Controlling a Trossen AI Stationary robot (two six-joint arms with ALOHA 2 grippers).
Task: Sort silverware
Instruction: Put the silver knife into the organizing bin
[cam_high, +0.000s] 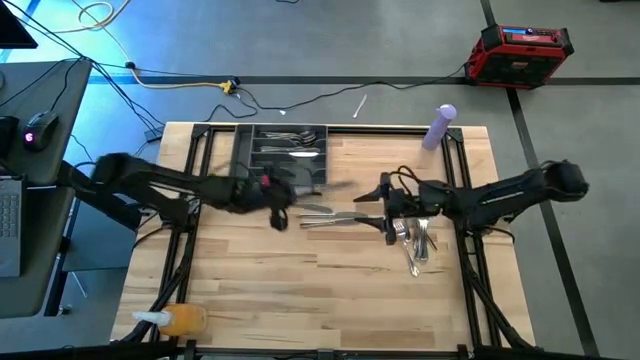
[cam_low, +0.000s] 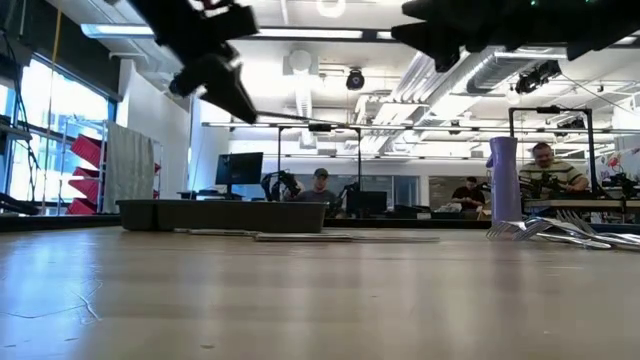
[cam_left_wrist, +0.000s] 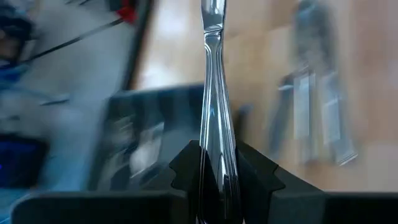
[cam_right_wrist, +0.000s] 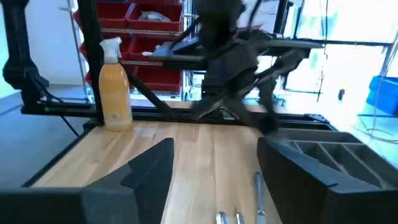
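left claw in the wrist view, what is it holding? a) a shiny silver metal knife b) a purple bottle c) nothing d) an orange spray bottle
a: the left claw is shut on the handle of a slim shiny silver metal knife, which sticks out past the dark fingers above the dark grey compartmented tray.

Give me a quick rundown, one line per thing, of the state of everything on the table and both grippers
Left gripper: shut on a knife, above the table near the tray.
Knife: held, sticking out past the fingers.
Right gripper: open, empty.
Tray: holds some sorted pieces.
Silverware pile: loose, unsorted, on the table.
Orange spray bottle: upright.
Purple bottle: upright.
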